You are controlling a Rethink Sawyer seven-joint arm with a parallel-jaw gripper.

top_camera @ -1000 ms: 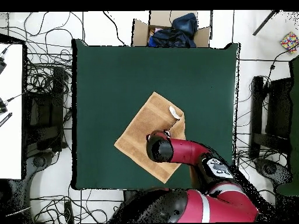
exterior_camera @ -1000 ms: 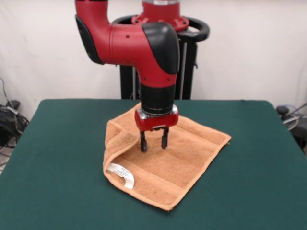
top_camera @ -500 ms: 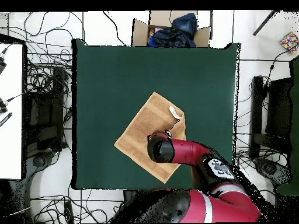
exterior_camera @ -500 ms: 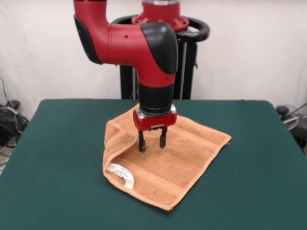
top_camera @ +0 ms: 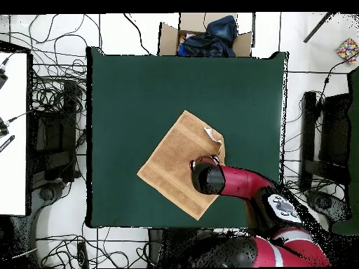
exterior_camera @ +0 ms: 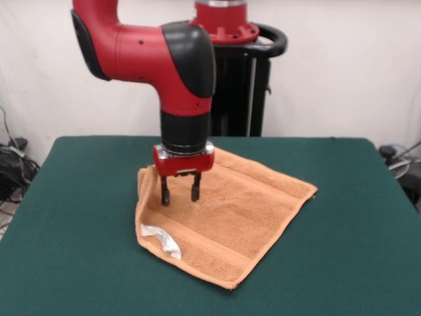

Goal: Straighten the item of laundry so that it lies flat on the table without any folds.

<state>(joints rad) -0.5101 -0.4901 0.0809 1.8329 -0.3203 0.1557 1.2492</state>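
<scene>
The item of laundry (exterior_camera: 237, 217) is an orange-tan towel lying diamond-wise on the green table (exterior_camera: 79, 230). Its left side is folded over, and a white tag (exterior_camera: 163, 238) shows at the fold's near end. My gripper (exterior_camera: 179, 196) stands open over that folded left edge, its fingertips (exterior_camera: 164, 198) down at the cloth with nothing clamped between them. From overhead, the towel (top_camera: 172, 164) lies near the middle of the table (top_camera: 140, 84), the tag (top_camera: 210, 133) at its right corner. The red wrist (top_camera: 208, 176) covers the gripper there.
A cardboard box (top_camera: 168, 36) with dark blue cloth in it stands beyond the table's top edge in the overhead view. Cables lie on the floor all around. A white desk (top_camera: 12, 133) is at the left, and a colourful cube (top_camera: 348, 49) at the top right.
The arm has swung to the picture's left in the front view, carrying the gripper from the towel's middle to its folded left edge. The fold has shifted left and the tag looks crumpled.
</scene>
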